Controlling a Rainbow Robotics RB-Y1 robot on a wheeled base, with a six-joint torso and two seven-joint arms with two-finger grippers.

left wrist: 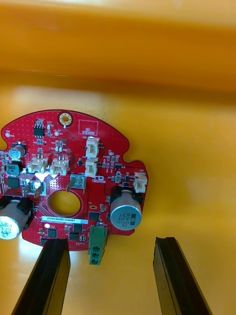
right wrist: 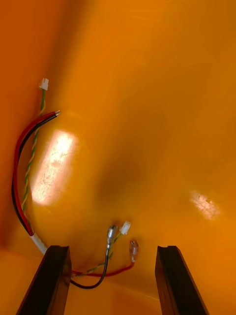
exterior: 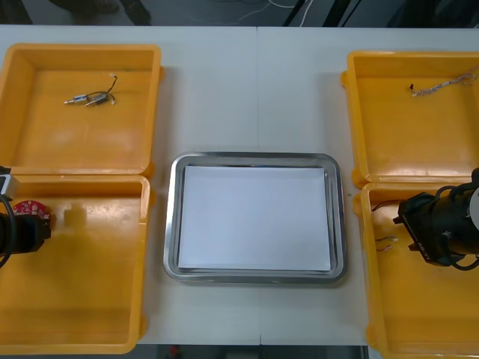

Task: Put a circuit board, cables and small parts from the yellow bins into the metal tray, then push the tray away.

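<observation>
A round red circuit board (left wrist: 69, 182) lies flat on the floor of the near left yellow bin (exterior: 82, 299). My left gripper (left wrist: 110, 278) hovers open just short of it, and the board's green terminal sits between the fingertips, closer to one finger. In the front view the board (exterior: 30, 207) peeks out beside that gripper (exterior: 37, 228). My right gripper (right wrist: 113, 280) is open low in the near right yellow bin (exterior: 419, 314), over a small red, black and yellow-green cable bundle (right wrist: 110, 251). A longer red and black cable (right wrist: 19, 167) curves off to one side. The metal tray (exterior: 254, 161) holds nothing.
The far left bin (exterior: 45, 149) holds small metal parts (exterior: 90, 97). A twisted cable (exterior: 445, 86) lies in the far right bin (exterior: 404, 149). Bin walls stand close to both grippers. Bare table stretches beyond the tray's far edge.
</observation>
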